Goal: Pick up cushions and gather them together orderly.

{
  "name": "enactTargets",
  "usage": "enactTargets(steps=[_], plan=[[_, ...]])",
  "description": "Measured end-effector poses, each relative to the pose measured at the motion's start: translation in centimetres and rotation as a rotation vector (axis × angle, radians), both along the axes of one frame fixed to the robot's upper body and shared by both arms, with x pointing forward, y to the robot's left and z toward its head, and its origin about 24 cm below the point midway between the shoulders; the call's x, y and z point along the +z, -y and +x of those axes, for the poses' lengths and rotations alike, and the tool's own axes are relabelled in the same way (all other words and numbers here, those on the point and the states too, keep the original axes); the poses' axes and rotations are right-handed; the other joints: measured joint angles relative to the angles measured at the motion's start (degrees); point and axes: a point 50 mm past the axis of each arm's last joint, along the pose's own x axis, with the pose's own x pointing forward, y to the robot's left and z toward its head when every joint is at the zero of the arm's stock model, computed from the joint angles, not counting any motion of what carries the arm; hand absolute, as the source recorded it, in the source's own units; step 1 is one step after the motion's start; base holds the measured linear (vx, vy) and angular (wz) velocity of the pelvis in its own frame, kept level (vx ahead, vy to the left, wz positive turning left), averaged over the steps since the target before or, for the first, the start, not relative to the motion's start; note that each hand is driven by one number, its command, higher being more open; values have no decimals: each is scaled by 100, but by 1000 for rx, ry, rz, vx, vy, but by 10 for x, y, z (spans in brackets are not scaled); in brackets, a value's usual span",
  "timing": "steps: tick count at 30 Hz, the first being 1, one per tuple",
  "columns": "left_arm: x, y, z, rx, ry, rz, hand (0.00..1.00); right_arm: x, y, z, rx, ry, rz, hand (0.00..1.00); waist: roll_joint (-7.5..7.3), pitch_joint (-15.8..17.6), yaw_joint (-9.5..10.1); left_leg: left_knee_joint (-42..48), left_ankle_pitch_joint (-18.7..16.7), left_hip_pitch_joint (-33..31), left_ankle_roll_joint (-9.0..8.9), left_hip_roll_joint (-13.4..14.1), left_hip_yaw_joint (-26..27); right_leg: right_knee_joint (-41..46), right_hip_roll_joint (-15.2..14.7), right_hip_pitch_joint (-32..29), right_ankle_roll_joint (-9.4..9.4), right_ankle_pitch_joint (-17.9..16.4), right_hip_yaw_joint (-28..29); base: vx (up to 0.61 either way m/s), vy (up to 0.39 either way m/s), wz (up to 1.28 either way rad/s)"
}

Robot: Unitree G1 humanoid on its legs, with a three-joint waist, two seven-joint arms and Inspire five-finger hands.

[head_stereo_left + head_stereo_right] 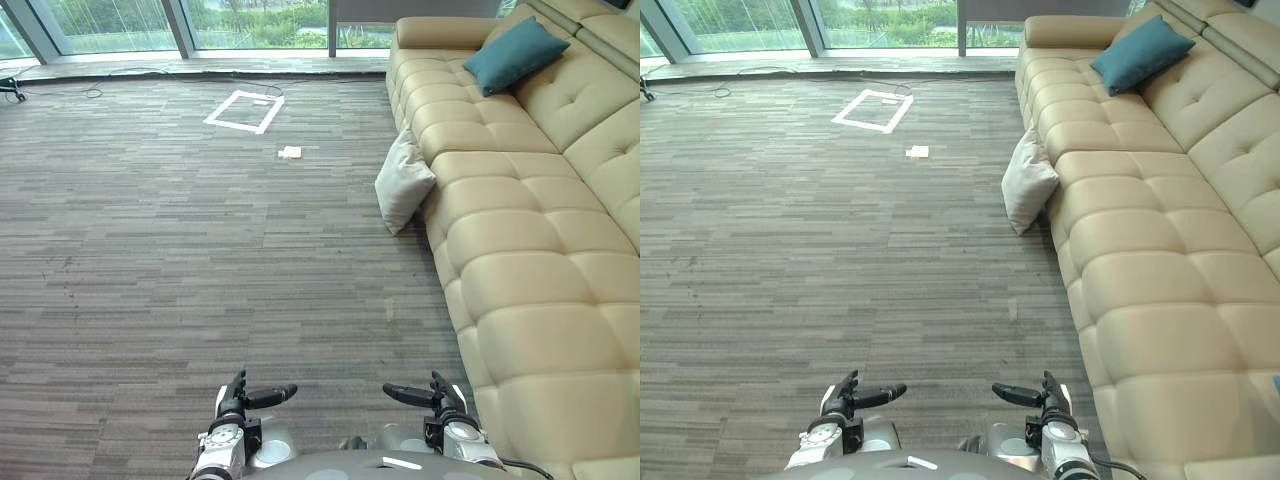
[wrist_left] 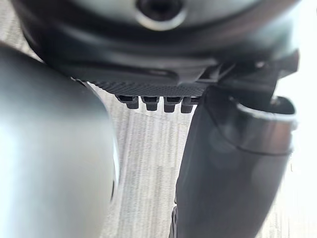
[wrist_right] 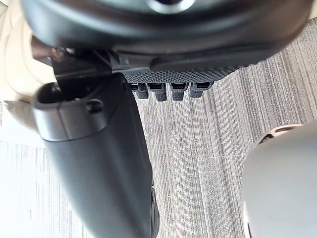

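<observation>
A white cushion (image 1: 403,180) leans upright on the carpet against the front of the beige sofa (image 1: 520,260). A teal cushion (image 1: 514,53) rests against the sofa's backrest near its far end. My left hand (image 1: 250,398) and right hand (image 1: 425,396) hang low at the near edge, far from both cushions, thumbs pointing toward each other. In each wrist view the fingers (image 2: 153,102) (image 3: 171,91) stretch straight over bare carpet and the thumb (image 2: 233,163) (image 3: 99,158) stands beside them, with nothing held.
Grey striped carpet (image 1: 180,260) spreads wide between me and the cushions. A white tape square (image 1: 244,110) and a small white paper (image 1: 290,152) lie on it farther off. Glass windows (image 1: 130,25) line the far wall.
</observation>
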Motion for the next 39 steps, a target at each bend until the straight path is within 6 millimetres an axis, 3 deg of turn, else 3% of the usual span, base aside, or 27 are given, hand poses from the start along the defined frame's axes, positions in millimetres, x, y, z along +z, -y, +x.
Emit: enactTargets(steps=[1,3,5,6,8,9,10,11,12,13,14,16,17,18,19,21,22,23,24,26,27,29,32,35,36,38,39], plan=[[1,0,2,-1,7,0,100,-1,-1,0,0,-5,1,100,-22,10,10,-576,114,-55,-12,-156,1,-116,-67,119,53,3,30,349,138,-27],[1,3,4,-7,21,-3,100,-2,1,-3,3,-23,-3,100,23,16,73,-2442,933,-135,-8,-472,-53,-536,-152,551,320,-91,225,568,274,-40],[3,0,5,-10,26,6,100,-5,0,-7,10,-45,-5,100,-11,-19,174,-2475,1844,-71,211,-552,-86,-631,-245,795,471,-224,463,516,249,-44],[3,-2,6,-13,28,12,100,-5,-2,-8,11,-49,-1,100,-69,-35,173,-2373,1843,-104,220,-581,-91,-597,-290,789,465,-230,499,509,214,-34],[5,-5,11,-19,36,21,100,-6,-5,-10,27,-57,0,100,-158,-64,165,-1734,1482,-293,603,-649,-100,-1,-465,586,463,-228,674,488,230,-8],[4,-5,10,-21,25,19,100,-7,-3,-14,25,-67,-4,100,-233,-95,149,-1318,998,-252,661,-715,-90,1187,-689,231,598,-275,762,580,301,5],[4,-7,10,-20,22,27,100,-8,-4,-15,15,-74,2,100,-332,-82,148,-1148,738,-77,733,-824,-15,2332,-913,-176,841,-131,915,673,320,2],[4,-8,9,-39,11,37,100,-7,-5,-12,35,-65,0,100,-416,-65,123,-954,359,214,779,-936,28,3817,-1139,-675,1297,330,1150,474,195,-5],[4,-9,9,-43,6,40,100,-7,-5,-11,37,-63,0,100,-418,-63,123,-929,292,276,792,-951,35,4042,-1175,-757,1308,338,1157,385,129,-7],[1,-12,4,-52,-27,48,100,-6,-6,-6,51,-50,1,100,-402,-46,104,-898,66,669,813,-986,38,4932,-1343,-1067,1162,261,995,402,91,-6],[-1,-13,-1,-50,-49,49,100,-4,-5,-4,73,-37,-10,100,-341,-19,72,-984,-100,1013,827,-986,35,5280,-1417,-1265,975,152,801,494,85,-9],[-2,-15,-5,-46,-60,58,100,-2,-5,0,95,-16,-22,100,-314,-19,58,-1266,-184,1471,789,-986,40,5239,-1393,-1548,789,7,588,461,43,-2],[-3,-18,-11,-64,-79,75,100,0,-6,5,112,8,-30,100,-299,-9,-12,-1735,-180,1979,752,-953,19,4495,-1281,-1945,562,-138,171,445,-31,7],[-4,-19,-13,-66,-86,75,100,1,-6,7,114,13,-32,100,-283,-8,-26,-1921,-183,2184,703,-916,18,4060,-1198,-2142,544,-149,2,574,-77,9],[-5,-18,-15,-72,-100,73,100,3,-6,13,116,28,-33,100,-238,11,-68,-2206,-173,2461,581,-822,29,2993,-965,-2428,562,-121,-235,633,-121,5],[-6,-18,-17,-78,-109,73,100,5,-7,18,120,40,-30,100,-246,23,-86,-2524,-192,2756,485,-777,21,1417,-642,-2624,666,276,-306,579,-145,14],[-7,-18,-20,-96,-129,74,100,5,-7,18,118,43,-26,100,-278,16,-127,-2668,-272,2955,268,-795,-50,656,-475,-2634,623,994,-166,516,-162,34],[-8,-18,-21,-106,-138,76,100,5,-6,17,112,42,-27,100,-280,0,-181,-2686,-326,3050,174,-802,-136,649,-430,-2561,466,1516,-54,797,-251,35],[-9,-12,-18,-108,-132,61,100,6,-1,20,104,48,-35,100,-146,35,-159,-2629,-351,3204,81,-623,-251,1053,-313,-2555,84,1349,-64,671,-222,30],[-10,-2,-17,-100,-121,31,100,6,1,18,62,47,-23,100,-58,9,-174,-1874,-189,3068,-206,-402,-398,1572,-312,-2490,-38,649,-178,681,-268,22],[-10,-1,-16,-98,-120,30,100,6,2,17,55,44,-23,100,-18,-14,-194,-1410,-123,2911,-283,-286,-495,1577,-268,-2386,-55,506,-236,656,-291,25],[-10,9,-14,-55,-95,-19,100,5,0,11,59,40,-21,100,58,-34,-181,713,372,2093,-325,168,-855,1315,-25,-1827,-104,251,-305,468,-200,11],[-5,2,-8,-41,-54,-1,100,2,-2,5,50,20,-13,100,10,-45,-149,2096,132,1241,-304,475,-687,807,214,-1004,-137,103,-197,331,-82,-18],[-3,1,-5,-41,-39,4,100,0,-1,-1,23,-2,-12,100,-83,-26,-51,1203,-202,808,-170,319,-414,477,194,-566,-118,107,20,340,21,-40],[-1,1,-1,-44,-22,6,100,-1,-1,-2,17,-11,-15,100,-66,-19,-25,452,-263,489,-123,160,-462,345,159,-416,-82,86,176,228,104,-42],[0,0,2,-45,-11,8,100,-1,-1,-3,14,-17,-18,100,-112,9,-25,-467,-211,211,-110,-140,-711,320,44,-318,58,-5,329,253,179,-48],[0,1,3,-45,-9,8,100,-3,0,-7,13,-33,-21,100,-120,12,-23,-1182,13,143,-114,-359,-977,382,-46,-258,167,-140,483,252,217,-56]])
